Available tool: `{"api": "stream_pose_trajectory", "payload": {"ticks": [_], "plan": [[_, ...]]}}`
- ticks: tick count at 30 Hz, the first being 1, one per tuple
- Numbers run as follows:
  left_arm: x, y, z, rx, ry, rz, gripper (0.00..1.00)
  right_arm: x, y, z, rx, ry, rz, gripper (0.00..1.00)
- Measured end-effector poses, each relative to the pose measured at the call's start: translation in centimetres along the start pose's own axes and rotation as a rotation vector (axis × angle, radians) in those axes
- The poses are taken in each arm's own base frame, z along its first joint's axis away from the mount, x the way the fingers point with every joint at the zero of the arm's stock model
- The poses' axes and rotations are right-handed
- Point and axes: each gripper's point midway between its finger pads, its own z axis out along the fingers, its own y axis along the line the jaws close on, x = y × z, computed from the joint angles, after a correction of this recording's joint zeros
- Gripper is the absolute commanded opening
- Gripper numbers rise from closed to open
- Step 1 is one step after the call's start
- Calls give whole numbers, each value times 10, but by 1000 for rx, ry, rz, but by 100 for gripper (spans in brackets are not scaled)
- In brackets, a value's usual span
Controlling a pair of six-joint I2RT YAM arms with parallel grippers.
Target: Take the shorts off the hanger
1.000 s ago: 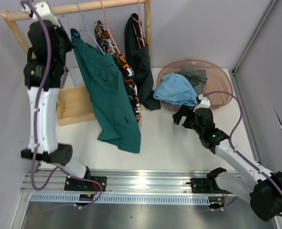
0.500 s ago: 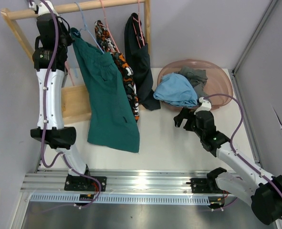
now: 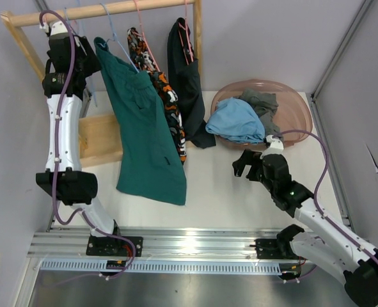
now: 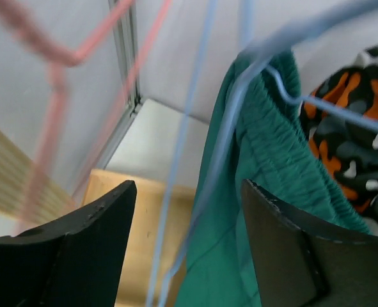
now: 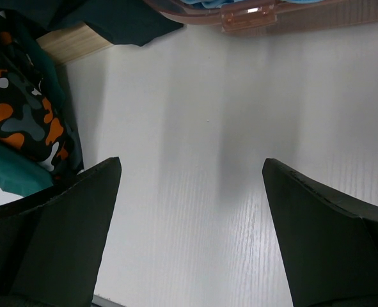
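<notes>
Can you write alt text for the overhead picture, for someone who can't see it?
Three pairs of shorts, dark teal, orange-patterned and black, hang on a rack; light blue and grey shorts lie in a pink basin. The left gripper is up beside the teal shorts' hanger, and the right gripper hovers open above the table.

Toward the far left corner of the desk [image 3: 233, 192], a wooden rack [image 3: 105, 11] carried dark teal shorts [image 3: 147, 134], orange-black-white patterned shorts [image 3: 167, 96] and black shorts [image 3: 189, 80] side by side on hangers, with the left end effector [image 3: 86, 61] raised beside the teal pair's top. Near the far right corner, a pink basin [image 3: 299, 115] held light blue shorts [image 3: 236, 120] and grey shorts [image 3: 260, 101]. The right end effector [image 3: 243, 163] hung over bare desk just in front of the basin.
</notes>
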Motion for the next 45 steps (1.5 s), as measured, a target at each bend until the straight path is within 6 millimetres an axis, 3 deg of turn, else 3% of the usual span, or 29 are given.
{"api": "stream_pose_trajectory", "payload": {"ticks": [4, 7, 11, 18, 22, 27, 31, 35, 38, 45], "plan": [[10, 2, -16, 22, 34, -6, 79, -2, 1, -14, -5, -14, -1, 99], [4, 1, -40, 53, 26, -20, 79, -5, 2, -27, -7, -25, -2, 99], [-24, -3, -88, 124, -45, -54, 79, -12, 6, -41, -19, -47, 9, 99], [-66, -12, -196, 307, -207, -107, 70, -19, 7, -60, -28, -72, 26, 99], [-65, -27, -219, 419, -226, -131, 67, -15, 4, -63, -16, -62, 28, 100], [-45, -59, -195, 528, -150, -153, 67, -12, 3, -66, -8, -59, 27, 99], [-17, -92, -153, 572, -39, -160, 65, -12, -1, -69, 3, -60, 28, 99], [7, -110, -123, 578, 47, -169, 65, -11, -5, -71, 21, -62, 25, 99], [12, -118, -112, 581, 64, -178, 65, -11, -7, -71, 29, -62, 23, 99], [-7, -143, -107, 623, 9, -188, 60, -11, -10, -70, 45, -66, 14, 99]]}}
